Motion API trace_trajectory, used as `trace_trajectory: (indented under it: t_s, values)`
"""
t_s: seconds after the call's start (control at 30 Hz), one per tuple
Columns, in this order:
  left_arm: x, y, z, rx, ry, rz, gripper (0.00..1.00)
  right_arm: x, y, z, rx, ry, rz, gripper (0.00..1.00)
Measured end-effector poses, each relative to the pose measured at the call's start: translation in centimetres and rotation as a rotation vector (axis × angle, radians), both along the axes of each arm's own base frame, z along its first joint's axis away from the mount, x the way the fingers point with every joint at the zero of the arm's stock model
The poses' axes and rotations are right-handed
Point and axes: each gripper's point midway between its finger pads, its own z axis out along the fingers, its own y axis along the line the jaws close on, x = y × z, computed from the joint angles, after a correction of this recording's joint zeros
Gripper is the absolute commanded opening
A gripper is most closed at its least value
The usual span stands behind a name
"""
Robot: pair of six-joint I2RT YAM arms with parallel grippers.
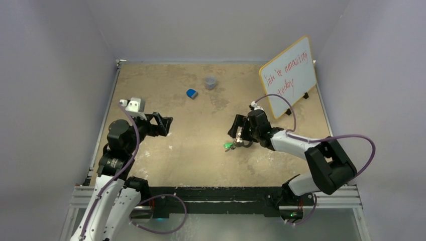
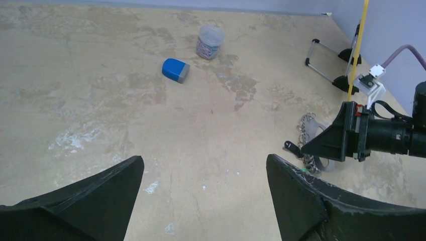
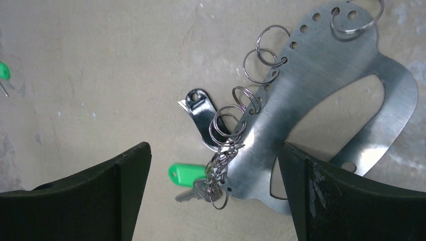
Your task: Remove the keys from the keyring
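Right gripper [image 3: 213, 144] hangs low over the counter [image 1: 201, 160] with its two black fingers spread wide and nothing pinched between them. In its wrist view the keyring [image 3: 321, 75] fills the gap ahead of the fingers. It is a flat, brushed-metal plate with a large cut-out and a row of small holes along one edge, and it lies flat on the sandy-brown surface. Several silver wire split rings [image 3: 261, 63] hang from those holes. The right fingertip overlaps the plate's lower edge in that view, but whether it touches the metal cannot be told. At the lower end of the row the rings bunch together and carry a glossy black tag [image 3: 201, 113] and the keys [image 3: 187, 174], small silver blades with bright green plastic heads. One green head points left toward the other finger. A second green head [image 3: 3, 71] sits at the far left edge of the view, well apart from the plate. From above, the green bunch lies just beside the right fingertips on the near side. Left gripper [image 2: 204, 158] is also spread wide and holds nothing, well apart from the keyring on the left half of the counter. Toward the far edge a small rounded blue lump [image 2: 176, 70] lies near a grey cup [image 2: 210, 41]. A yellow-framed whiteboard [image 1: 288, 75] with red writing stands at the far right.
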Motion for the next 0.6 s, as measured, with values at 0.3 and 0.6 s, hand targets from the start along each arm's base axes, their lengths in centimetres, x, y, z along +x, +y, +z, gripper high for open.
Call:
trace_trajectory:
  t_s: [0.3,0.6]
  values:
    - [0.5,-1.0,-1.7,0.003,0.072,-0.051,0.89,4.5,4.1,0.2,0.049,-0.09,0.112,0.99]
    - [1.0,-1.9,-3.6,-0.018,0.164,-0.084,0.84,5.9,7.8,0.5,0.06,-0.136,0.238,0.99]
